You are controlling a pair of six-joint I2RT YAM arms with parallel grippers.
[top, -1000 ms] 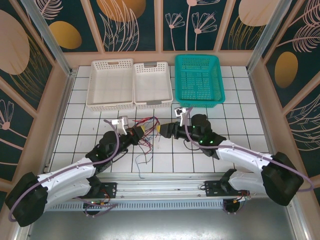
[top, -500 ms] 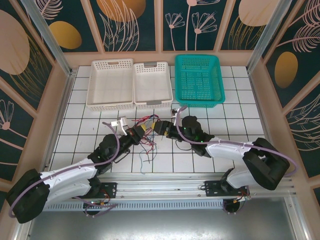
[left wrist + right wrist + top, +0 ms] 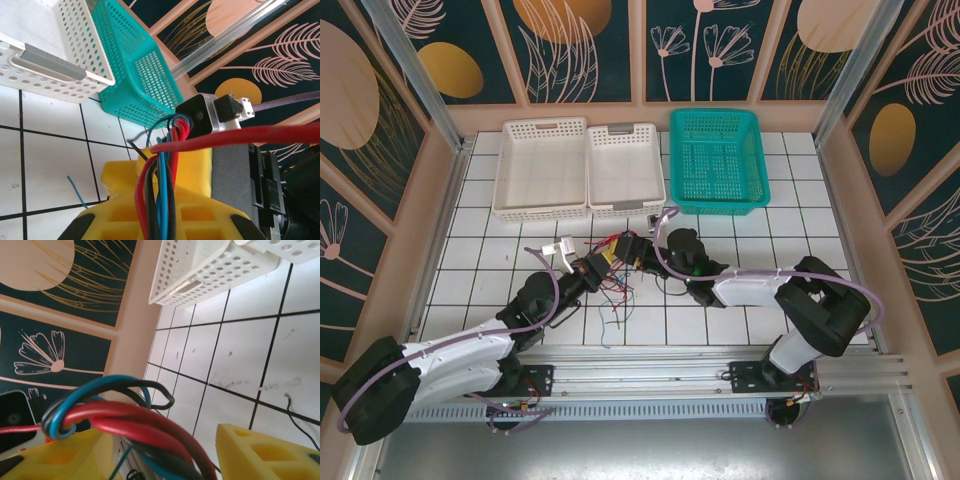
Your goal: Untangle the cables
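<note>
The left hand (image 3: 596, 265) is clamped on the cables (image 3: 617, 283). In its wrist view the red, black and blue strands run together down between its yellow fingers (image 3: 120, 215). The right hand (image 3: 633, 252) faces it at close range above the middle of the table (image 3: 800, 260), and its fingers stand apart. In the right wrist view the twisted cables lie against one yellow finger (image 3: 65, 457). The other finger (image 3: 260, 450) stands clear of them, and white tiles show through the gap.

From between the two hands, loose red, black and blue ends trail down onto the tiles toward the near edge. Beyond the hands, along the far edge, two white baskets (image 3: 542, 125) sit side by side, with a teal basket (image 3: 715, 113) just to their right.
</note>
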